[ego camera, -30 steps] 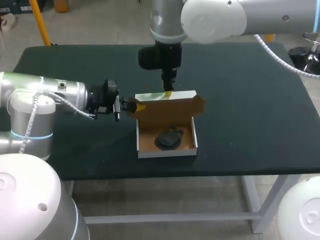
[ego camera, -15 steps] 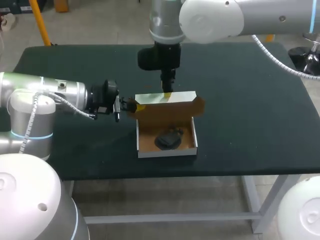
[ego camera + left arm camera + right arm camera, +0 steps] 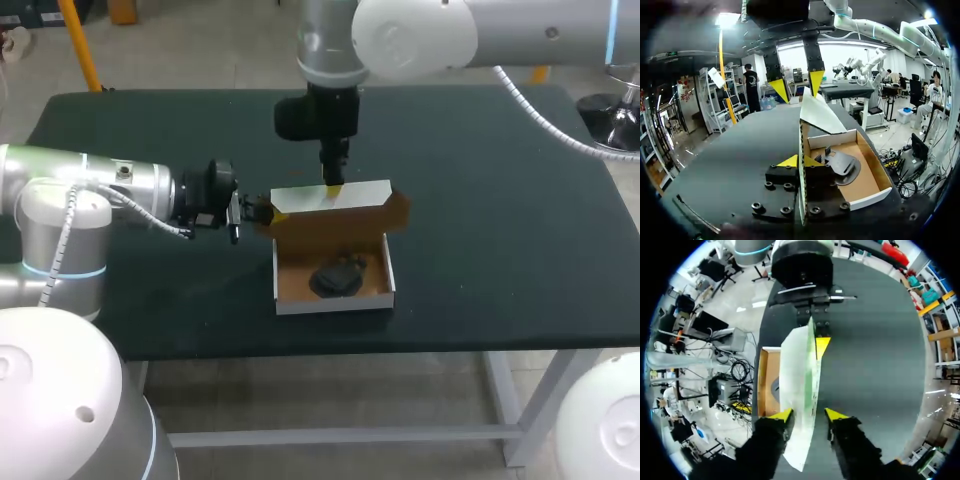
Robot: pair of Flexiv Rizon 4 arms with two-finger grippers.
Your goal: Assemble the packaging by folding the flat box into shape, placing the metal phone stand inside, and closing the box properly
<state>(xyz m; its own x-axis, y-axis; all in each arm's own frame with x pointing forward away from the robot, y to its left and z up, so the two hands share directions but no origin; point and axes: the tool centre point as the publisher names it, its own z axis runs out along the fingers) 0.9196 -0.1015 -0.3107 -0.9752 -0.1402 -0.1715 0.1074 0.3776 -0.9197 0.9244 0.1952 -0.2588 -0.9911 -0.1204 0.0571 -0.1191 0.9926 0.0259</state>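
The cardboard box (image 3: 335, 304), white outside and brown inside, stands open at the table's middle. The black metal phone stand (image 3: 335, 278) lies on its floor, also visible in the left wrist view (image 3: 840, 162). The lid (image 3: 330, 196) rises at the far side, tilted back. My left gripper (image 3: 258, 212) is shut on the box's left side flap (image 3: 801, 142), its tips (image 3: 801, 161) pinching the thin cardboard edge. From above, my right gripper (image 3: 334, 186) straddles the lid's top edge. In the right wrist view its fingers (image 3: 809, 415) stand open with the lid (image 3: 799, 385) between them.
The dark green table (image 3: 500, 220) runs wide to the right of the box and on its far side. My left arm (image 3: 100, 195) lies low across the table's left part. My right arm's wrist (image 3: 320, 115) hangs over the far middle.
My right gripper has edged slightly to the left at the lid's top edge. The left gripper and the box have stayed put.
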